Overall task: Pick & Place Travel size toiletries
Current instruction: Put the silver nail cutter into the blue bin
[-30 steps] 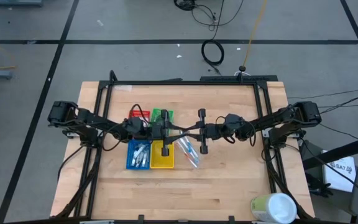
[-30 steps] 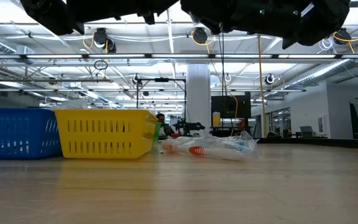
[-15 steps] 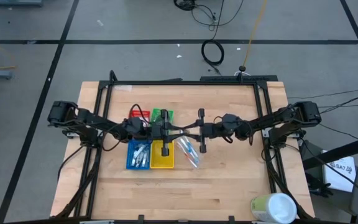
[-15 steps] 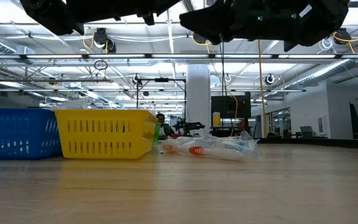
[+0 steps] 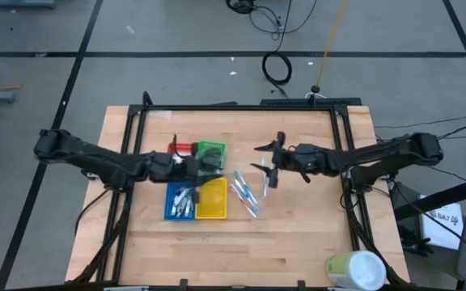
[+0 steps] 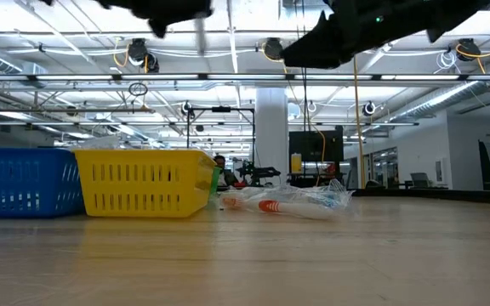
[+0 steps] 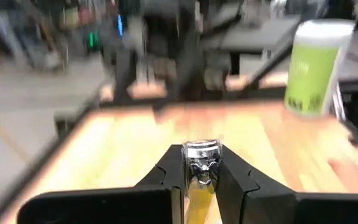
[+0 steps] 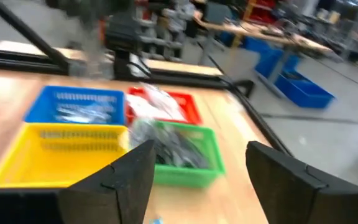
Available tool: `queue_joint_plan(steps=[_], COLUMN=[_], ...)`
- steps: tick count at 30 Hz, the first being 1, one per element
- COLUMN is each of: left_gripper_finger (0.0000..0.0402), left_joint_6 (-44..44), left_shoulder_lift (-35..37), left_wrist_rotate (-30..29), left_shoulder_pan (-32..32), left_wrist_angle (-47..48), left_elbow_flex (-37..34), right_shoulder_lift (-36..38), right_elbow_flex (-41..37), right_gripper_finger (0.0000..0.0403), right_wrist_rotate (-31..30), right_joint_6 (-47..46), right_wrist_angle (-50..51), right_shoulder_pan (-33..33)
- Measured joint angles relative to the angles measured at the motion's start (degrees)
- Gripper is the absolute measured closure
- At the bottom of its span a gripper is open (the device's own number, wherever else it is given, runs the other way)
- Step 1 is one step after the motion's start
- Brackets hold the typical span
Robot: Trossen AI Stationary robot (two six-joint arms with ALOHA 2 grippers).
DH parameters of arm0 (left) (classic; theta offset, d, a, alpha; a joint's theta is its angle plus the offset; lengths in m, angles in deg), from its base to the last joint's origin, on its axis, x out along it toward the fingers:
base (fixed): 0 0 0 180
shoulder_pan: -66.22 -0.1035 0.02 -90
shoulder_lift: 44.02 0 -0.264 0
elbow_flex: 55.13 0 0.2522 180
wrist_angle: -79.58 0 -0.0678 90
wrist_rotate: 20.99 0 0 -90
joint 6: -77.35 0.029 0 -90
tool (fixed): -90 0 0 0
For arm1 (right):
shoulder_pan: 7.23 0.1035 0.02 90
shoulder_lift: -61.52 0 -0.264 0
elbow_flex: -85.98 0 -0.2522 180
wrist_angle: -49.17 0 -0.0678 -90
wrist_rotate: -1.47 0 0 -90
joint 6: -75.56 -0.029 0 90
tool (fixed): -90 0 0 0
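Note:
My left gripper (image 5: 213, 167) is above the green tray (image 5: 211, 151) and the yellow tray (image 5: 211, 202), shut on one of the travel size toiletries, a small silver-capped item (image 7: 201, 152). My right gripper (image 5: 267, 164) hangs open to the right of it, above a slim wrapped tube lying on the wood, with nothing between its fingers (image 8: 132, 180). More toiletries, slim tubes in clear wrap (image 5: 245, 194), lie on the table right of the yellow tray, and others fill the blue tray (image 5: 180, 200) and the red tray (image 5: 180, 149). My left gripper pinches the small item between its two fingers, just behind its silver cap (image 7: 201, 149), which sticks out past the fingertips. The fingers come in about level, pointing toward the table's right side. The item is lifted clear of the table and the trays.
A large pale green and white cylinder (image 5: 354, 270) stands at the table's near right corner. A black frame (image 5: 241, 107) runs along the table's far and side edges. Bare wood lies in front of the trays.
The two grippers met over the yellow tray's far right corner and have drawn apart. My right gripper has opened and backed toward the table's right edge. My left gripper has pulled back toward the left, over the green tray, keeping the small item.

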Motion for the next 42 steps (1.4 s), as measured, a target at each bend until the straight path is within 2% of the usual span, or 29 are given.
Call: queue_joint_plan(steps=[3, 6, 9, 16, 22, 31, 35, 42], left_gripper_finger=[0.0361, 0.0361, 0.0361, 0.0361, 0.0361, 0.0358, 0.0346, 0.0359], left_joint_6=[-7.31, -14.35, -20.88, -40.68, -59.62, -85.64, -87.68, -87.81], left_shoulder_lift=[3.6, 7.14, 10.71, 19.58, 21.73, 21.39, 21.38, 21.38], left_wrist_rotate=[-4.55, -8.84, -11.43, -24.39, -24.7, -24.82, -24.78, -22.51], left_shoulder_pan=[3.32, 7.56, 11.74, 22.04, 26.79, 27.12, 27.02, 27.02], left_wrist_angle=[11.82, 17.31, 17.76, 17.05, 17.82, 35.14, 35.62, 35.64], left_elbow_flex=[-0.19, -2.0, -6.44, -17.75, -22.08, -22.35, -22.35, -22.35], right_shoulder_lift=[3.44, 5.48, 6.98, 9.66, 10.47, 10.47, 10.47, 10.45], right_elbow_flex=[0.0, -0.93, -3.18, -8.74, -9.81, -9.81, -9.81, -9.81], right_gripper_finger=[0.0162, 0.0167, 0.0173, 0.0183, 0.0184, 0.0187, 0.0189, 0.019], right_wrist_rotate=[-2.54, -3.72, -3.73, -3.7, -3.67, -3.47, -3.47, -3.44], right_joint_6=[-1.02, -1.51, -1.28, -0.91, -0.22, -0.13, -0.17, -0.2], right_wrist_angle=[5.27, 6.58, 4.35, -4.77, -6.07, -6.37, -6.37, -6.37], right_shoulder_pan=[0.0, 0.0, -0.17, -1.31, -2.03, -2.25, -2.25, -2.25])
